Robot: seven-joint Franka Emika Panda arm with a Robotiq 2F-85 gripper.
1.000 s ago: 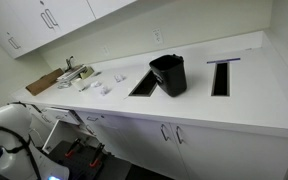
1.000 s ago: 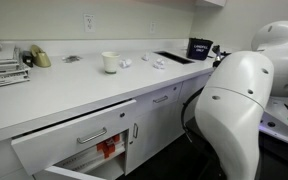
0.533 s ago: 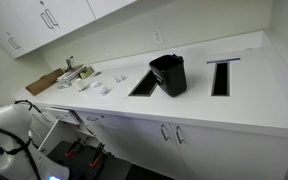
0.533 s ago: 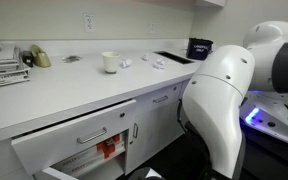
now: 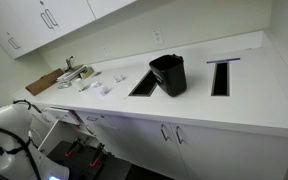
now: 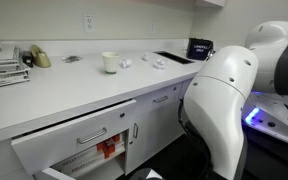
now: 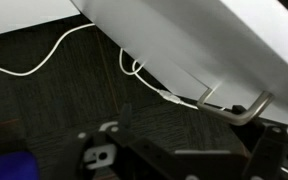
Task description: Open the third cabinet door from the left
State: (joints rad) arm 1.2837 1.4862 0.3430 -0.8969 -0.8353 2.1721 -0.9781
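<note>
Where the wrist view looks down, the plain flat white cabinet door slants from 12 to 3 o'clock, with its slim silver bar handle at 4 o'clock. Thin white cable on the dark floor, 10 o'clock. In an exterior view, the bulky white robot arm screens the cabinet fronts at 3 o'clock; the long white worktop carries a small white cup and a black bin. Dark pincer at 6 o'clock, below the handle: it is released and holding nothing.
</note>
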